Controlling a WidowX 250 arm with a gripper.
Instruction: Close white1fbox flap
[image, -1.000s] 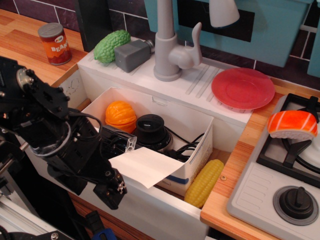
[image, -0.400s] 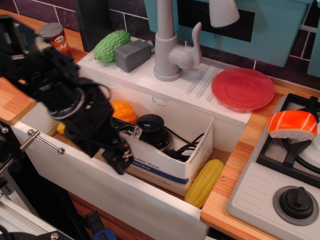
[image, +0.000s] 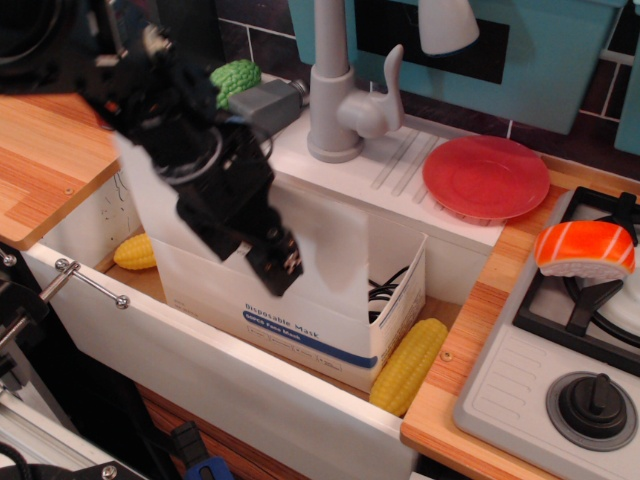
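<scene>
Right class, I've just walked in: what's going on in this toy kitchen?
A black robot arm has its end effector against the broad white flap of the white1fbox, a "Disposable Mask" carton sitting in the sink. The flap stands raised over the box opening, not yet folded shut. Yellow corn lies beside the carton.

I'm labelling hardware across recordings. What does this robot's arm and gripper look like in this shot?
The arm is black all over, built from chunky, blocky segments with glossy highlights, partly motion-blurred. The gripper is black too, ending in a squarish tip with small pale dots like screws. No coloured markings or sleeve can be made out.
</scene>
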